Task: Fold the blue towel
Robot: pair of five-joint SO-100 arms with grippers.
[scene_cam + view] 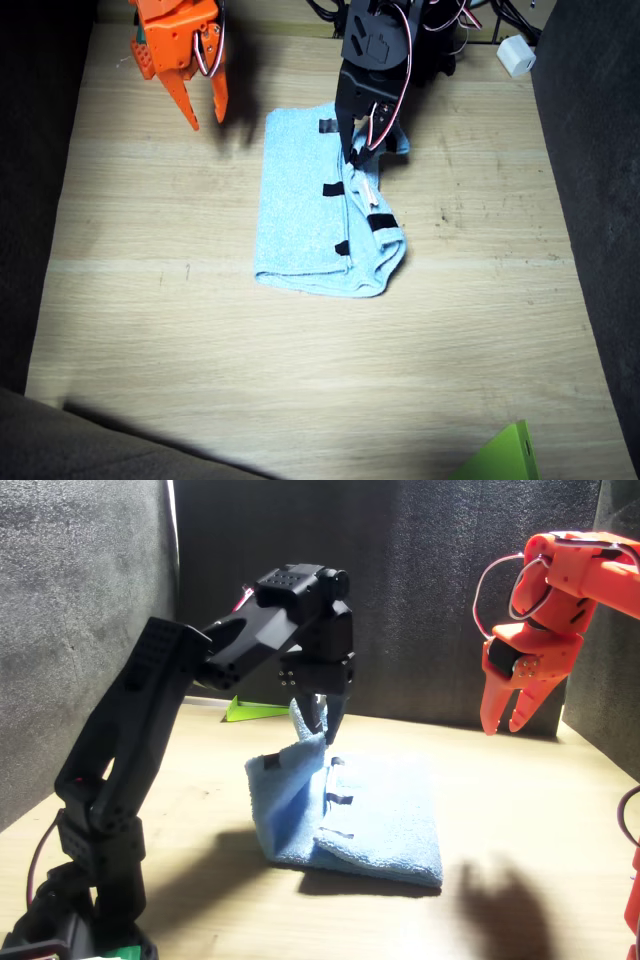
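A: Where is the towel (305, 215) lying?
B: It is lying folded mid-surface (200, 350), one edge being lifted.
A: Which arm is lifting it?
B: The left gripper (352, 155); its jaws are pinching the towel's edge.
A: And farther back?
B: The right gripper (205, 110) is hanging above the surface, jaws spread, gripping nothing
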